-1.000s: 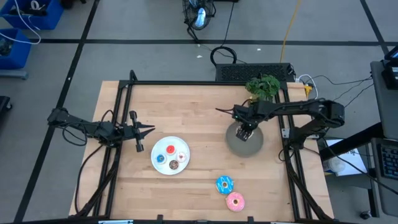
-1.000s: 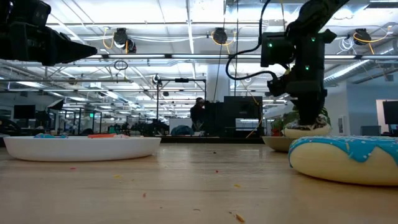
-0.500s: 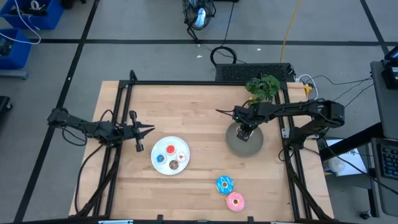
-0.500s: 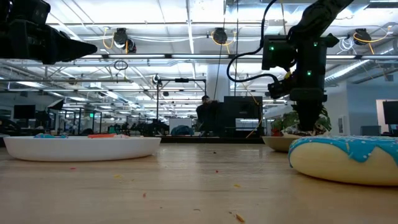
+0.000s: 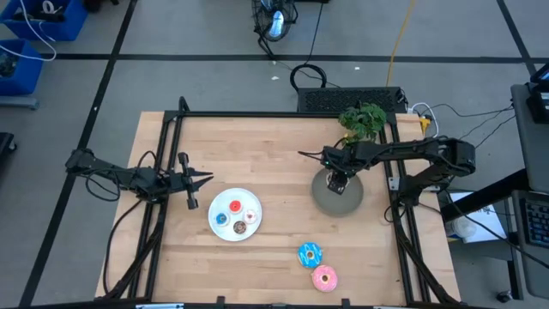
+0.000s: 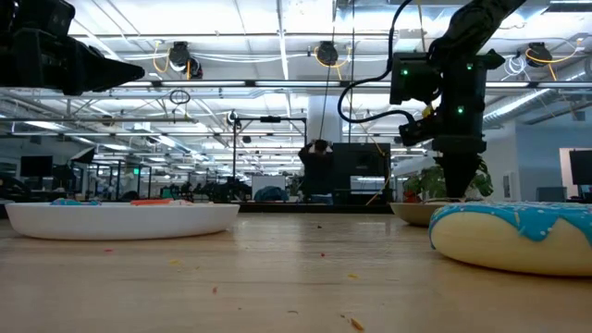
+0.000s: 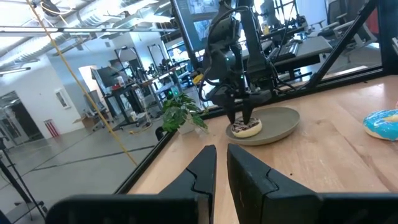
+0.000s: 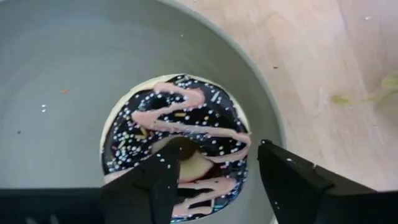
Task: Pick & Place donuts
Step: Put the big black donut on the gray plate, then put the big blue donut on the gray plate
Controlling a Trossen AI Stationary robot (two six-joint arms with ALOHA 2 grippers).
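Low over the grey plate [image 5: 326, 199], right of centre in the high view, the right gripper [image 8: 214, 171] is hanging with fingers spread, having released the chocolate donut [image 8: 180, 146] there; blue-iced and pink-iced donuts are waiting.

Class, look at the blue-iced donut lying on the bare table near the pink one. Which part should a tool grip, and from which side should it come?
The blue-iced donut lies flat, hole upward, beside the pink-iced donut. Probably best: come straight down from above and pinch one side of the ring, one finger in the hole and one outside, on the side away from the pink one, where the table is bare.
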